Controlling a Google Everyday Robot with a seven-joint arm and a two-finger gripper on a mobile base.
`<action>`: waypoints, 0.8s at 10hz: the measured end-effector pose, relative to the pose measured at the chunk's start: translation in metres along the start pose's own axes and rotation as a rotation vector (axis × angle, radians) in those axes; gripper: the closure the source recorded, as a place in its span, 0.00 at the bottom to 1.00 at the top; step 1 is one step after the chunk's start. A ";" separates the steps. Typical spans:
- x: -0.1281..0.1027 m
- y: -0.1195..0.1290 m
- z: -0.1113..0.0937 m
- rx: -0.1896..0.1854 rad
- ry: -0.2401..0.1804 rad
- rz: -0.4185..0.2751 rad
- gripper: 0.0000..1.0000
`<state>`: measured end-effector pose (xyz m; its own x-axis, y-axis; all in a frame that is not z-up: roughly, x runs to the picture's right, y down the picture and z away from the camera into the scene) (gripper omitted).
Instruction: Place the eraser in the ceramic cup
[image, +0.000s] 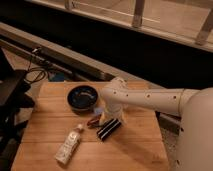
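Gripper (108, 118) low over the middle of the wooden table (135, 150), at the end of the white arm (150, 99) reaching in from the right. Spread wide; impossible to say whether touching anything. Eraser (109, 129) flat on the wood just near of the gripper, lying diagonally, outside any container. Dark blue bowl (82, 96) far left of the gripper, interior too dark to read. Small blue piece (98, 111) and reddish item (93, 121) just left of the gripper. White bottle (68, 145) lying on its side, near left.
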<state>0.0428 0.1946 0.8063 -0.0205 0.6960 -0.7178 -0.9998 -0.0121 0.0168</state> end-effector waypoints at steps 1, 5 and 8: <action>-0.003 0.002 -0.001 -0.002 -0.005 0.001 0.20; -0.003 0.002 0.004 0.012 -0.016 0.005 0.20; -0.008 -0.003 0.016 0.018 -0.001 0.025 0.20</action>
<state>0.0459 0.2005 0.8226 -0.0454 0.6966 -0.7160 -0.9987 -0.0166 0.0472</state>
